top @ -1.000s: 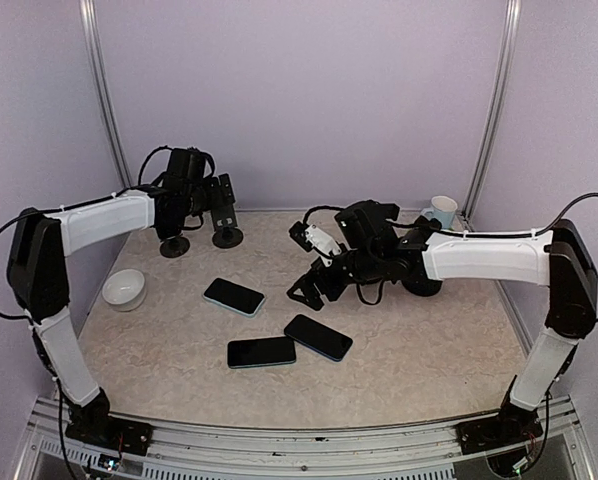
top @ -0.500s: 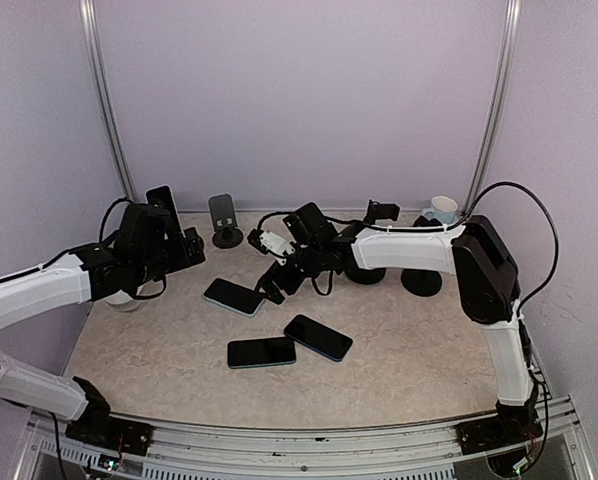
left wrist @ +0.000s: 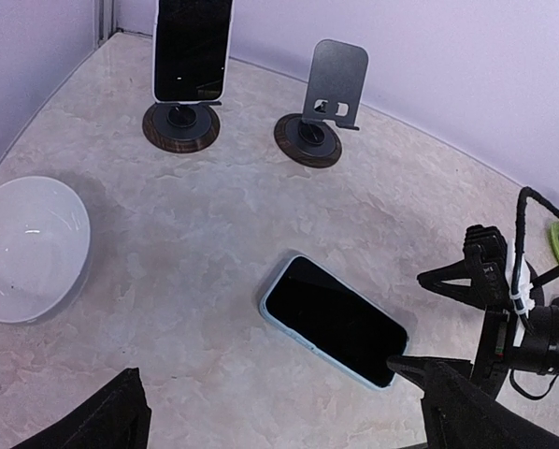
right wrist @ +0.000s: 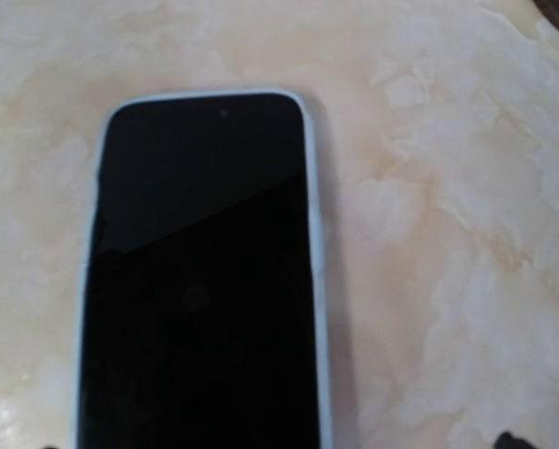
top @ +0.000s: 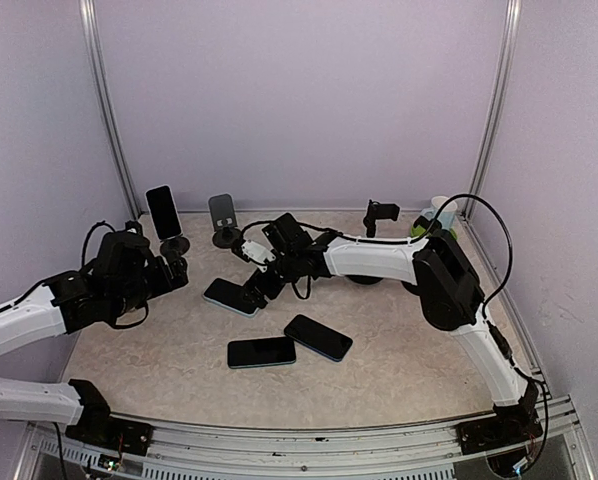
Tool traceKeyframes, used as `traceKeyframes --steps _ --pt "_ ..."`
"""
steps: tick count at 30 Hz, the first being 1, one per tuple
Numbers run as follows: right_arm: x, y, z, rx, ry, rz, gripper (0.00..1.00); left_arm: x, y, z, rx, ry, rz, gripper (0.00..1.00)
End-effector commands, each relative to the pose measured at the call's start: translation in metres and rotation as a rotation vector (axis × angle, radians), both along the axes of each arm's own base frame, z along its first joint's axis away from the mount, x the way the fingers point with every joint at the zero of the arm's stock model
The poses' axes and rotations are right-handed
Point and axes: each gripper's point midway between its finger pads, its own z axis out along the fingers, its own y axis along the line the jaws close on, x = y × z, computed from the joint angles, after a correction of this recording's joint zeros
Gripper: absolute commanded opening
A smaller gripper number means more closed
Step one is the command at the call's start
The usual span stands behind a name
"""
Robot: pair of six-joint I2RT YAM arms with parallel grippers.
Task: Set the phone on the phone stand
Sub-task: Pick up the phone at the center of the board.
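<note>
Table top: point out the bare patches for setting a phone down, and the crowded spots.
Bare marble lies right of the front phones, toward the near right corner, and between the white bowl and the light-cased phone. Crowded: the back edge with the loaded stand and empty stand, and around the open right gripper.

Even, diffuse illumination is recorded in the top view, only faint, soft shadows being cast on the table (top: 399, 340) and no hard glare noted. The left wrist view is rendered sharp, with small highlights on the white bowl (left wrist: 27, 248) at the left edge. The right wrist view is blurred throughout, a pale reflection being laid across the upper screen of the phone (right wrist: 205, 281).
</note>
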Motion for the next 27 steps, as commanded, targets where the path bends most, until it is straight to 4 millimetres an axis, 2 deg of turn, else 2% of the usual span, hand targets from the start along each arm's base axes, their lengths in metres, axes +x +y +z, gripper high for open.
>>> traceKeyframes --steps 1,5,14,20,27 --pt "0.004 0.008 -0.011 -0.008 -0.014 -0.009 1.00 -0.001 0.000 -0.002 0.003 -0.002 0.011 0.99" --pt "0.006 0.008 -0.021 -0.014 -0.008 -0.016 1.00 0.001 -0.003 0.000 0.000 -0.010 0.005 0.99" --pt "-0.030 0.013 -0.036 -0.002 0.060 0.083 1.00 -0.001 -0.005 -0.007 -0.002 -0.003 0.001 0.99" --pt "-0.041 0.014 -0.046 0.000 0.103 0.096 1.00 0.000 -0.010 -0.010 -0.001 0.001 -0.006 0.99" --pt "-0.043 0.016 -0.032 0.034 0.145 0.069 1.00 0.001 -0.016 -0.014 0.001 0.007 -0.016 0.99"
